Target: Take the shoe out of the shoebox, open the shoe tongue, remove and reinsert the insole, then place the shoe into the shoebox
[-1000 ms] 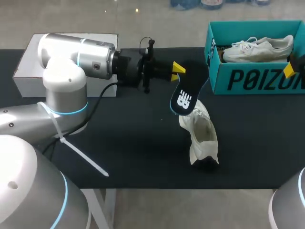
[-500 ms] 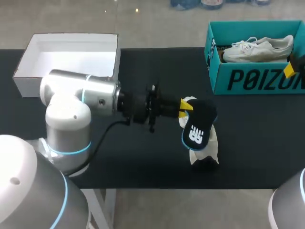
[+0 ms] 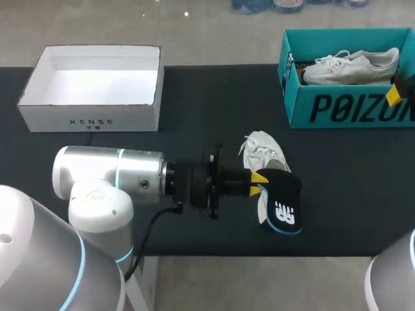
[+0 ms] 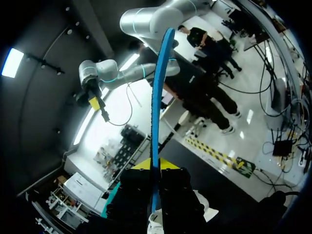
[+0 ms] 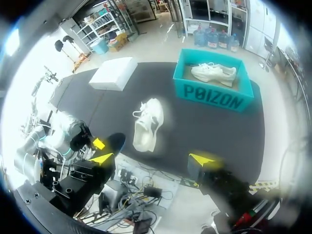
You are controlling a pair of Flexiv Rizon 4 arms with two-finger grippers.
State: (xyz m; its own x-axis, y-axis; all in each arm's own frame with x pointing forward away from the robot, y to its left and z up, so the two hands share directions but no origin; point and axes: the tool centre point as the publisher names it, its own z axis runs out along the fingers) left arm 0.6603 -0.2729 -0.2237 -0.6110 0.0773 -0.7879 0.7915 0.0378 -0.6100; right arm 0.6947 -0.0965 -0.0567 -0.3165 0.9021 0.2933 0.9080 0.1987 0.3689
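One black insole [image 3: 283,206] — blue-edged, white logo — tight in the left claw [image 3: 259,179], beside the white shoe [image 3: 262,151].

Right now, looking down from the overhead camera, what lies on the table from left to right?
White box → loose white shoe → teal shoebox holding a second shoe. The gripped insole overlaps the loose shoe, so it's left out.
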